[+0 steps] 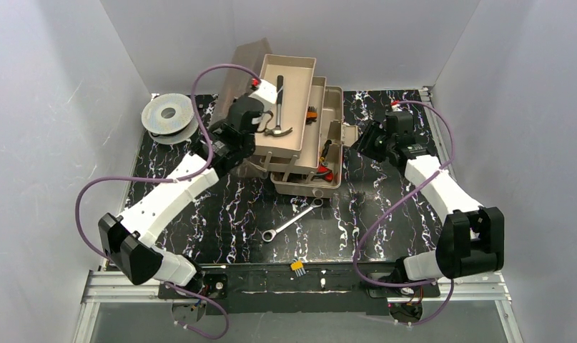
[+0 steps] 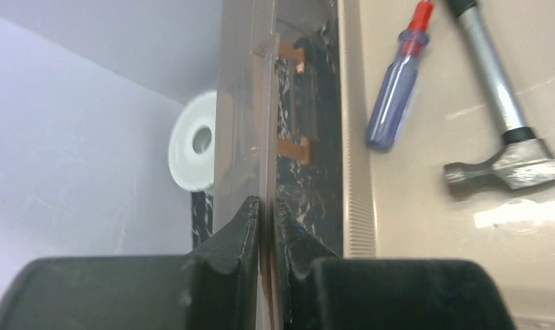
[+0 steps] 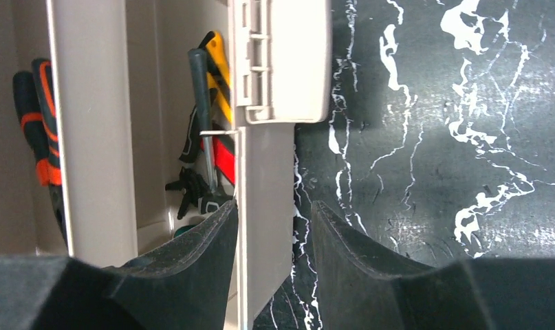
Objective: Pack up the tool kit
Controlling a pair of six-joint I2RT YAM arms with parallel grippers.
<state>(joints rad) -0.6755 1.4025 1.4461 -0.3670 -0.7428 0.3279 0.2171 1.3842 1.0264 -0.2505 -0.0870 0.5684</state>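
The tan toolbox (image 1: 327, 187) stands open at the back middle with its trays (image 1: 292, 136) folded out. A hammer (image 1: 279, 107) and a blue screwdriver (image 2: 395, 96) lie in the top tray. My left gripper (image 2: 266, 206) is shut on the thin edge of the smoky lid (image 2: 243, 103), left of that tray. My right gripper (image 3: 274, 213) is open beside the box's right side wall (image 3: 264, 179): both fingers stand clear outside. Pliers and other handled tools (image 3: 205, 165) lie inside. A wrench (image 1: 292, 220) lies on the table in front of the box.
A round grey spool (image 1: 167, 114) sits at the back left, beside the lid. A small yellow piece (image 1: 297, 267) lies at the near edge between the arm bases. White walls close in on the left, back and right.
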